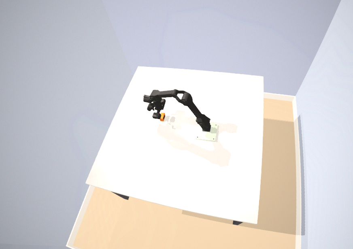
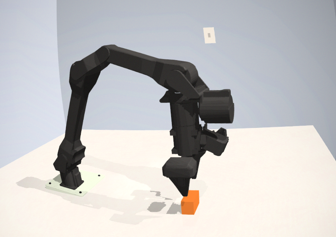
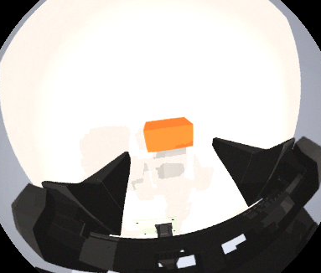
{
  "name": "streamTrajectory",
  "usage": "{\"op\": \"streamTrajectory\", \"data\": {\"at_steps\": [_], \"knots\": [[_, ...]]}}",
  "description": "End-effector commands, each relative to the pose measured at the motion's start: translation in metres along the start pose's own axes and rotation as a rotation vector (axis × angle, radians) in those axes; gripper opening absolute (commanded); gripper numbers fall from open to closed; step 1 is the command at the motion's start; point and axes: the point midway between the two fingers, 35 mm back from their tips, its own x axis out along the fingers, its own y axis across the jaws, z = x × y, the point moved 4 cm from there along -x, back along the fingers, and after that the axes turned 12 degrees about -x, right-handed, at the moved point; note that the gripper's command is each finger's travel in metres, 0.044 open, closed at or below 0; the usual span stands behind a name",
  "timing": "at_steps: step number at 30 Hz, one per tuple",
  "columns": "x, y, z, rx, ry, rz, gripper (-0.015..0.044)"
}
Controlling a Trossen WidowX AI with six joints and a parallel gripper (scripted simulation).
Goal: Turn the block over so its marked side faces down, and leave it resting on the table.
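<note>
The 1 end effector [image 2: 190, 187] [image 3: 173, 149] points down with its 2 fingers wide apart, maybe so the block [image 1: 162, 117] [image 2: 190, 202] [image 3: 168, 136] can fit between. The block sits on the bench [image 1: 182, 177] [image 2: 257, 180] [image 3: 158, 63], at 12 o'clock past the fingers in the wrist view.

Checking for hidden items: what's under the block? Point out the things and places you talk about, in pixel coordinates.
The block [image 1: 162, 117] [image 2: 190, 204] [image 3: 168, 136] sits on the table [image 1: 182, 177] [image 2: 257, 174] [image 3: 163, 63]. Its underside is covered, so whether the marked side is there can't be seen.
</note>
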Motion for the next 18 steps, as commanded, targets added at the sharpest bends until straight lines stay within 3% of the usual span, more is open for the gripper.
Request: {"op": "streamTrajectory", "data": {"at_steps": [1,18], "knots": [[0.010,-0.001,0.000,0.005,0.000,-0.006,0.0440],[0.035,-0.001,0.000,0.005,0.000,-0.006,0.0440]]}}
